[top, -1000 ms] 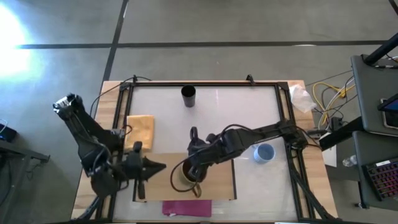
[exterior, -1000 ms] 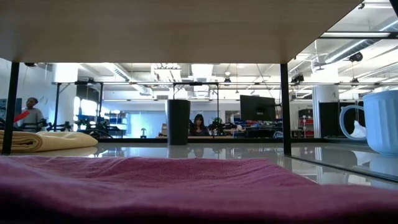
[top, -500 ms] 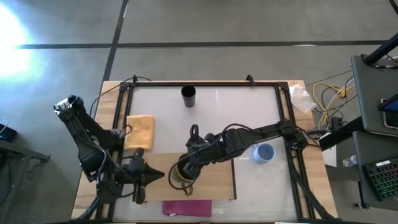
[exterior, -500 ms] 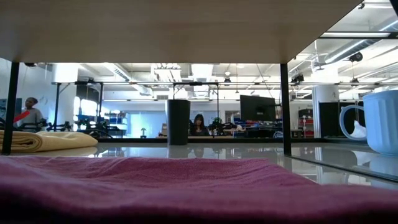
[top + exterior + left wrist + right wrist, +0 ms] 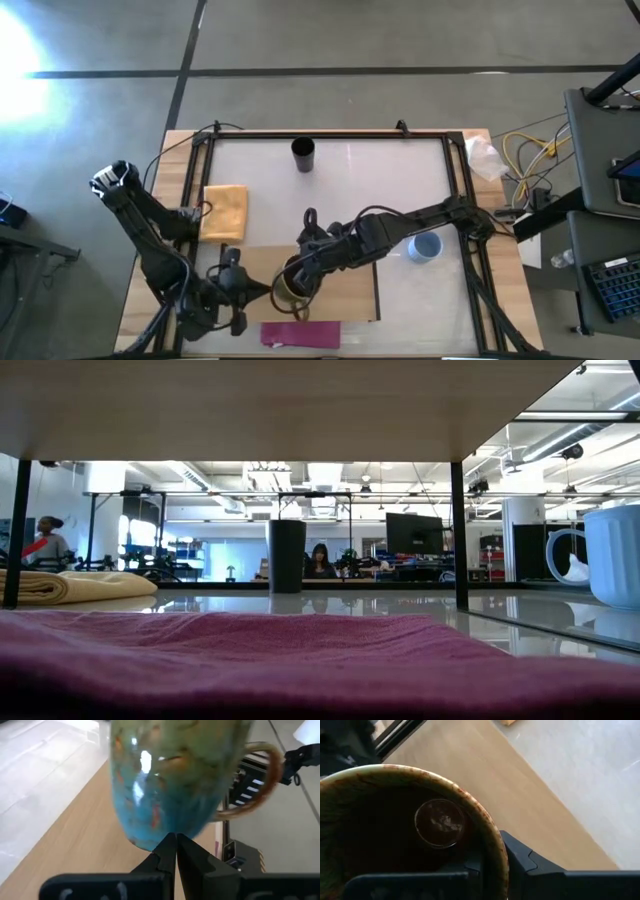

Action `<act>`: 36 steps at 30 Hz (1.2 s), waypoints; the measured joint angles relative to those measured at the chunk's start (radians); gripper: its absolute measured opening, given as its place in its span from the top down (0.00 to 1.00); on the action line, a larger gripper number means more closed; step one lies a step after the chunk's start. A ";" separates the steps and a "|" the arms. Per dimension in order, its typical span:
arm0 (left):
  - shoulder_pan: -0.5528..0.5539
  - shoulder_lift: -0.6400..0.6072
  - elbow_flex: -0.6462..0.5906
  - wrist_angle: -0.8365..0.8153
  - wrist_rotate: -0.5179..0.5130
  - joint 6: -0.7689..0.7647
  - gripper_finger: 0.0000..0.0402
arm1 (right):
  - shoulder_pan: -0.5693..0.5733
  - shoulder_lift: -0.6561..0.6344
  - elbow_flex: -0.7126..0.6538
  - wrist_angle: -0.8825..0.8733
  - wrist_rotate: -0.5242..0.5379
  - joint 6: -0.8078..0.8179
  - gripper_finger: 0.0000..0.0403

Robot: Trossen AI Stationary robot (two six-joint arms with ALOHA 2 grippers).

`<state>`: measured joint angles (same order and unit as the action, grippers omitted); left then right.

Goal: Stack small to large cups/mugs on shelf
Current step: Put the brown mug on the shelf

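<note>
My right gripper (image 5: 297,280) clamps the brown mug's (image 5: 290,285) rim, now shifted toward 7 o'clock on the shelf (image 5: 350,285). My closed left gripper (image 5: 262,290) has also moved toward 6 o'clock.

Overhead downward, low level, wrist close-ups

Grey concrete floor (image 5: 350,40) crossed by dark seams surrounds the wooden table (image 5: 170,150). Beyond the table, an open-plan office: ceiling lights (image 5: 265,468), a dark monitor (image 5: 414,533), a white column (image 5: 522,535), seated people (image 5: 321,560).
</note>
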<state>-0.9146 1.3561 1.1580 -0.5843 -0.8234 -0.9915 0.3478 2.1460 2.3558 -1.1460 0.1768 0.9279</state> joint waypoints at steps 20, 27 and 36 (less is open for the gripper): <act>0.013 0.038 -0.002 0.014 0.008 -0.026 1.00 | -0.002 0.025 -0.003 -0.002 0.009 -0.061 0.92; 0.036 0.045 -0.004 0.016 0.021 -0.024 1.00 | -0.006 0.025 -0.003 0.003 0.008 -0.068 0.83; 0.046 0.045 -0.007 0.017 0.029 -0.026 1.00 | -0.011 0.024 -0.003 0.007 0.006 -0.071 0.76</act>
<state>-0.8685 1.4010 1.1511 -0.5674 -0.7940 -1.0172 0.3367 2.1700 2.3532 -1.1385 0.1829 0.8566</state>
